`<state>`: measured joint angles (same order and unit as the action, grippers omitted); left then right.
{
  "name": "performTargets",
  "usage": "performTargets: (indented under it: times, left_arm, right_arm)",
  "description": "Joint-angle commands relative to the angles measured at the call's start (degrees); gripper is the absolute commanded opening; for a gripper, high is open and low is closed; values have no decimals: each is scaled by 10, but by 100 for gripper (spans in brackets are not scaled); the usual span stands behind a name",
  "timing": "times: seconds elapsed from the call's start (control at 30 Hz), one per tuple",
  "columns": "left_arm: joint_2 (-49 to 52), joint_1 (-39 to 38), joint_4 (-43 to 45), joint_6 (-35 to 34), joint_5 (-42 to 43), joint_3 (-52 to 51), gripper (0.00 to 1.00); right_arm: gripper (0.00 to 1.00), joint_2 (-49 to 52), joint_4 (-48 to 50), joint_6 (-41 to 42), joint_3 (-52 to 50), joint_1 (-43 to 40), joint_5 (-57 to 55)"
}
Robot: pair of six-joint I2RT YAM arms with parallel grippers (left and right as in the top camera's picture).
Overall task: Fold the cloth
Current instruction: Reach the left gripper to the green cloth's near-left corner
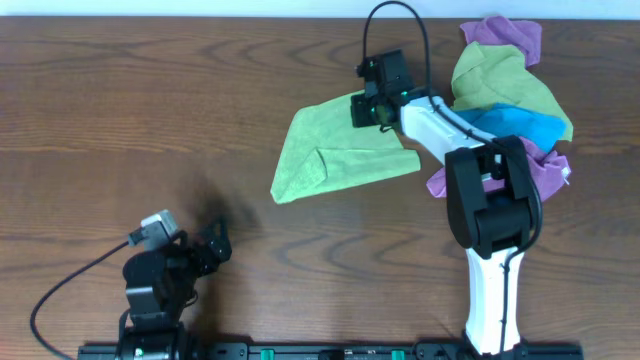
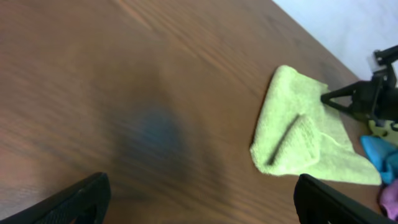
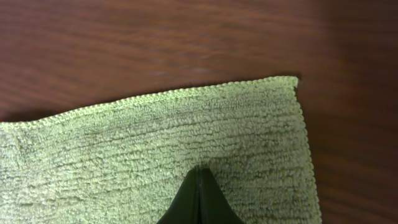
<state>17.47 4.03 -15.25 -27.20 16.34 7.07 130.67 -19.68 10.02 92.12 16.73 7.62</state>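
Observation:
A light green cloth (image 1: 340, 150) lies partly folded on the wooden table, with its lower left corner turned over. It also shows in the left wrist view (image 2: 298, 134) and fills the lower part of the right wrist view (image 3: 155, 143). My right gripper (image 1: 362, 110) is at the cloth's far edge. Its fingers (image 3: 199, 171) are shut together with the tips resting on the flat cloth, and no fabric shows between them. My left gripper (image 1: 215, 245) is open and empty over bare table at the near left, well away from the cloth. Its fingertips frame the left wrist view (image 2: 202, 183).
A pile of other cloths (image 1: 510, 80), purple, olive green and blue, lies at the back right beside the right arm. Its blue part shows in the left wrist view (image 2: 379, 152). The table's far edge runs along the top.

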Motion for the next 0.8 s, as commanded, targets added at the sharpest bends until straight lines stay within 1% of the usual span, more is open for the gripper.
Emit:
performTargets:
  times: [0.0, 0.07, 0.13, 0.17, 0.2, 0.23, 0.27, 0.3, 0.37, 0.5, 0.6, 0.7, 0.77]
  left_arm:
    - [68, 0, 51, 0, 31, -3, 95]
    - [111, 0, 85, 0, 45, -3, 95]
    - [162, 0, 134, 2, 79, -3, 95]
    - [187, 0, 160, 4, 102, -3, 95]
    - [207, -1, 181, 6, 116, -2, 95]
    - [226, -5, 200, 12, 124, -1, 95]
    - [251, -17, 219, 19, 127, 4, 96]
    - [266, -31, 226, 27, 126, 12, 96]
    - [285, -61, 229, 44, 114, 31, 96]
    - [323, -145, 220, 70, 45, 94, 96]
    - [358, -204, 182, 89, -19, 147, 96]
    - [416, -270, 139, 115, -81, 214, 96]
    - [454, -300, 129, 130, -100, 248, 96]
  right_arm:
    - [1, 28, -14, 7, -4, -25, -41]
    - [1, 28, -16, 7, -2, -25, -41]
    - [1, 27, -18, 6, 10, -23, -22]
    - [12, 22, -24, 6, 21, -22, -1]
    - [26, 16, -29, 6, 30, -21, 17]
    - [31, 8, -36, 6, 41, -21, 29]
    - [43, -7, -53, 6, 58, -21, 37]
    - [46, -18, -65, 6, 68, -21, 38]
    - [49, -45, -90, -5, 82, -21, 38]
    - [49, -118, -146, -29, 95, -21, 19]
    - [48, -176, -195, -40, 95, -21, -24]
    - [47, -246, -257, -55, 95, -21, -60]
    - [47, -283, -292, -59, 95, -23, -73]
